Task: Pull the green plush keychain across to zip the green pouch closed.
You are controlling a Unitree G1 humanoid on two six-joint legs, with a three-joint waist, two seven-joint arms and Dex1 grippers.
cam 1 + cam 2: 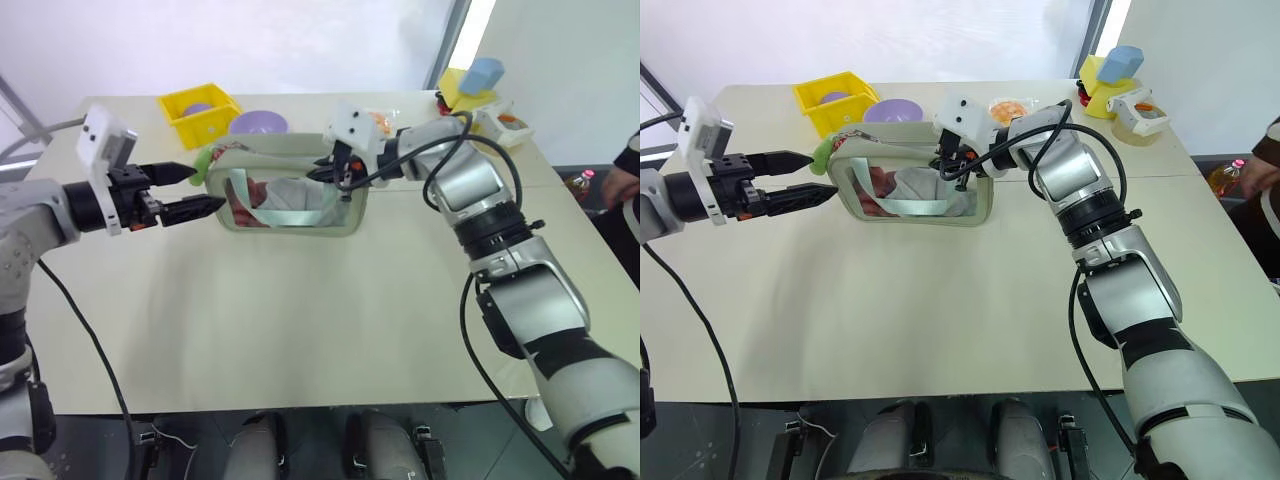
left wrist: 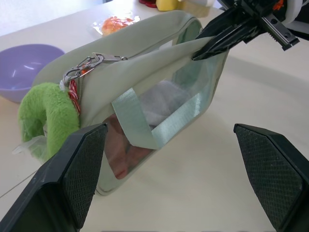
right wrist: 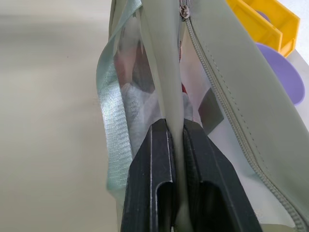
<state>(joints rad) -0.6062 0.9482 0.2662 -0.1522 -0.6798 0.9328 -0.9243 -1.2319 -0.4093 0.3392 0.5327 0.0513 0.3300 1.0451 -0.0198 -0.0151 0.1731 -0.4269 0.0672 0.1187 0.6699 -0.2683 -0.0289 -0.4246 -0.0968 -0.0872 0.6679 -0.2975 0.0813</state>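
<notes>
Right wrist view has the right gripper (image 3: 175,140) clamped on the upper front edge of the green pouch (image 3: 227,92), soft sage fabric pinched flat between its two black fingers, the zipper teeth running just beside the grip. In the head views this pinch sits at the pouch's 3 o'clock end. The pouch stands on the pale table (image 1: 300,320), its clear plastic window facing the robot and showing crumpled white and reddish contents, with a light blue-grey woven strap (image 1: 285,212) looped across the front.

At the pouch's 9 o'clock end hangs the green plush keychain (image 2: 46,113), a fuzzy lime ring on a metal clasp at the zipper pull. The left gripper (image 1: 195,190) hovers just beside it, jaws spread wide and gripping nothing, ribbed pads either side of the pouch's end.

Behind the pouch, toward 12 o'clock, sit a purple bowl (image 1: 258,123) and a yellow bin (image 1: 200,112); an orange snack packet (image 1: 1008,108) lies toward 1 o'clock. No writing is legible.
</notes>
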